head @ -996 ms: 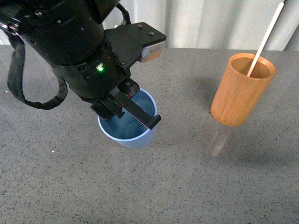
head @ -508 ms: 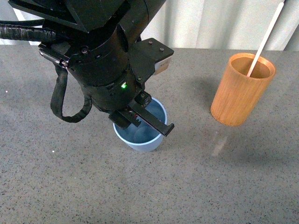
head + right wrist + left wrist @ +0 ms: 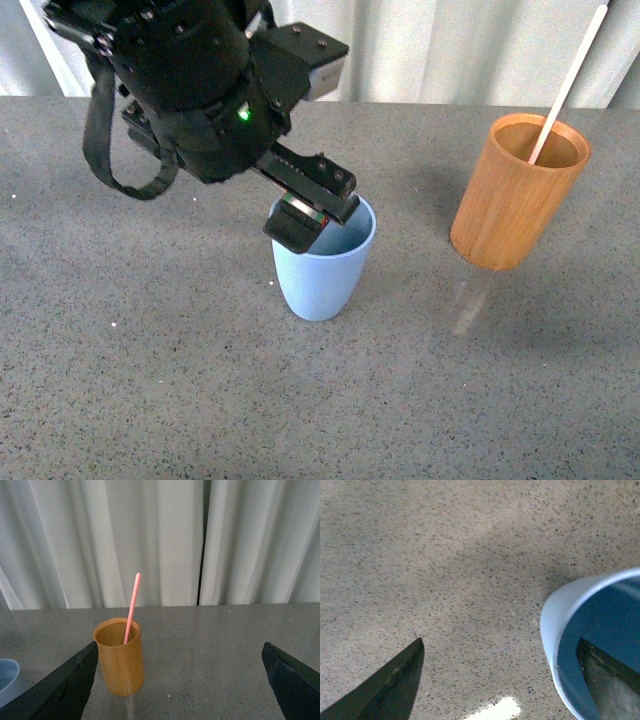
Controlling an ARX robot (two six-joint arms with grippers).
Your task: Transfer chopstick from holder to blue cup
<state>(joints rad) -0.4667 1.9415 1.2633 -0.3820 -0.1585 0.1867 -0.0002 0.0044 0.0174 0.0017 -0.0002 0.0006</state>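
The blue cup (image 3: 325, 268) stands upright at the table's middle. My left gripper (image 3: 310, 207) is open at its rim, one finger inside the cup and the other outside the wall; the left wrist view shows the cup (image 3: 554, 630) with the gripper (image 3: 500, 641) straddling its rim. The orange-brown holder (image 3: 512, 200) stands to the right with one chopstick (image 3: 568, 85) leaning out of it. In the right wrist view the holder (image 3: 120, 661) and chopstick (image 3: 131, 607) are ahead of my open, empty right gripper (image 3: 180, 645). The right gripper is out of the front view.
The grey speckled table (image 3: 150, 380) carries both cups. White curtains (image 3: 165, 540) hang behind its far edge. The left arm's black body and cable loop (image 3: 180, 90) hang over the table's left side. The blue cup's edge shows in the right wrist view (image 3: 7, 677).
The left gripper has moved right and risen. The blue cup has shifted right with it and now stands upright instead of tilted. Holder and chopstick have not moved.
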